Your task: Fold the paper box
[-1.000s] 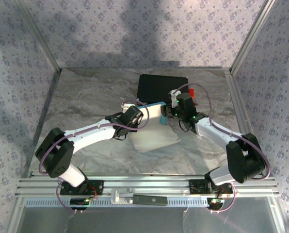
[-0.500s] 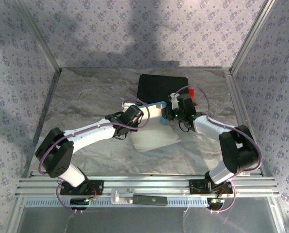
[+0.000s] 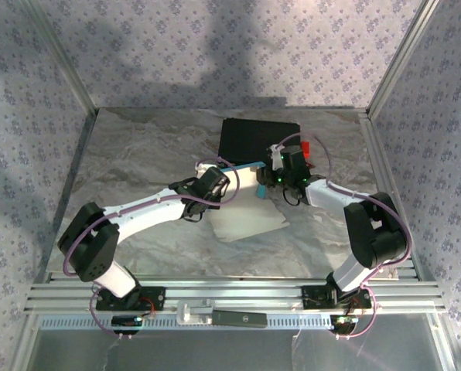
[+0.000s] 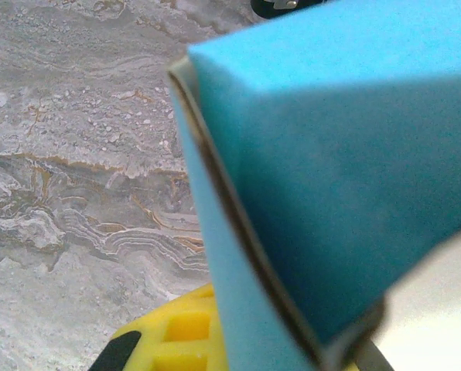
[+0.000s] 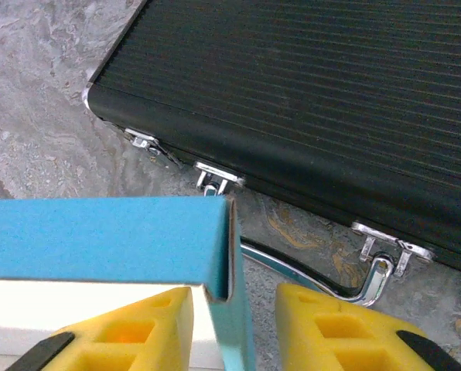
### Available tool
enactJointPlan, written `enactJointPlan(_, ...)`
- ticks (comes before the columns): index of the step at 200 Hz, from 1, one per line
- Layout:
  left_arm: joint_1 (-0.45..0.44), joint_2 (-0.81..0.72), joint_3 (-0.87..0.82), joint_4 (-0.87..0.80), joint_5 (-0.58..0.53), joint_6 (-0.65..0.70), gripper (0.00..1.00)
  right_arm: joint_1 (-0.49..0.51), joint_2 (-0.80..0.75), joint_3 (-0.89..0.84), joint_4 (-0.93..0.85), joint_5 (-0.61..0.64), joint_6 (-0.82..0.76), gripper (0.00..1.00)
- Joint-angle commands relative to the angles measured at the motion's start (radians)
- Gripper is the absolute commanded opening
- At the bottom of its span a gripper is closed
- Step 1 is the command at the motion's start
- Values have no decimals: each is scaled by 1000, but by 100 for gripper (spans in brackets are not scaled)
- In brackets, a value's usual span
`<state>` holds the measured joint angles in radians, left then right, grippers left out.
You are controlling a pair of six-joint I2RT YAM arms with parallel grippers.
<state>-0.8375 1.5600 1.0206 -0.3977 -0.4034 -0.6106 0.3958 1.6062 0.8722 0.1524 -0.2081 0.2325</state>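
The paper box lies partly folded at mid-table, white inside up, with a cyan wall standing along its far edge. My left gripper is shut on that wall's left part. In the left wrist view the cyan cardboard rises close up beside one yellow finger. My right gripper is at the wall's right corner, with the cyan end flap between its yellow fingers. The left finger is against the white inside. A gap separates the right finger from the flap.
A black hard case with metal latches lies just behind the box, its chrome handle close past my right fingers. A small red object sits by the case's right side. Framed patterned walls enclose the marble table.
My right gripper's jaws have narrowed around the end flap, and the right arm has shifted slightly left toward the box corner. The left arm and its grip are unchanged.
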Motion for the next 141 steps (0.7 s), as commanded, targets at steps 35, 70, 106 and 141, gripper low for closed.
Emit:
enactJointPlan(35,7,9,31,-10,11,14,0,-4,16,36,-14,9,-7,4)
enactJointPlan(70,7,13,32,-10,14,14,0,32,10,41,-38,107,-27,0)
enactJointPlan(106,6,12,33,-11,15,12,0,99,4,47,-72,312,-49,0)
enactJointPlan(141,7,8,33,-13,14,11,0,140,5,42,-88,460,-35,0)
